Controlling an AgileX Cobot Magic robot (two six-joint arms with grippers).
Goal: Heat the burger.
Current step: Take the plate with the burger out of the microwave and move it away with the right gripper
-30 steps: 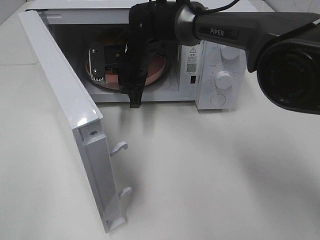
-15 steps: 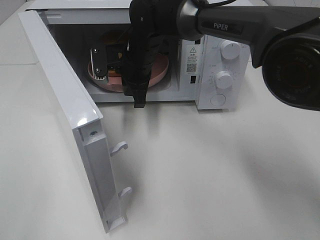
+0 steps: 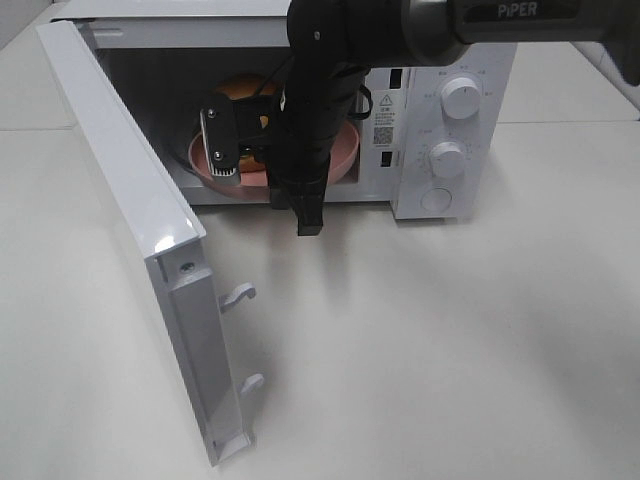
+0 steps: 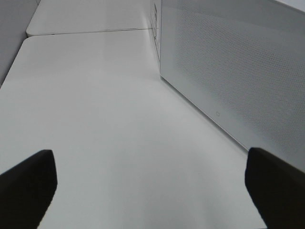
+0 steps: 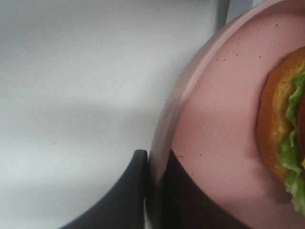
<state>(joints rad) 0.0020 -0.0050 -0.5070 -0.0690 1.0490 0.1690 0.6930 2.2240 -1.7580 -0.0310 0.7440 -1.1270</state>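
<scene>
The burger (image 5: 281, 129) sits on the pink plate (image 5: 214, 119), and that plate is inside the open microwave (image 3: 440, 110), just at the mouth of the cavity. From the high camera only a slice of orange-brown bun (image 3: 247, 88) peeks out behind the arm. Up close on the right wrist view you can see the bun edge and a frill of green lettuce, set in from the plate's rim.

Now, handling: that burger looks soft and stacked, the kind of thing that squashes or slides apart if pinched, so the plate is the sensible place to take hold. It looks stiff and smooth, likely a bit slippery, and a tilt could send the burger sliding.

And that is exactly the grip here. The right gripper (image 5: 153, 191) has its fingers pinching the plate's rim, one dark finger (image 5: 126, 191) outside the edge, the other on the plate's inner face. A thin bite on the rim, so keeping it level matters.

Further out, the microwave door (image 3: 130, 220) hangs wide open toward the camera, latch hooks showing. The left gripper (image 4: 147, 191) is off beside the door's perforated outer face (image 4: 238, 71), fingers spread wide, nothing between them, just bare white table (image 4: 105, 119) below.
</scene>
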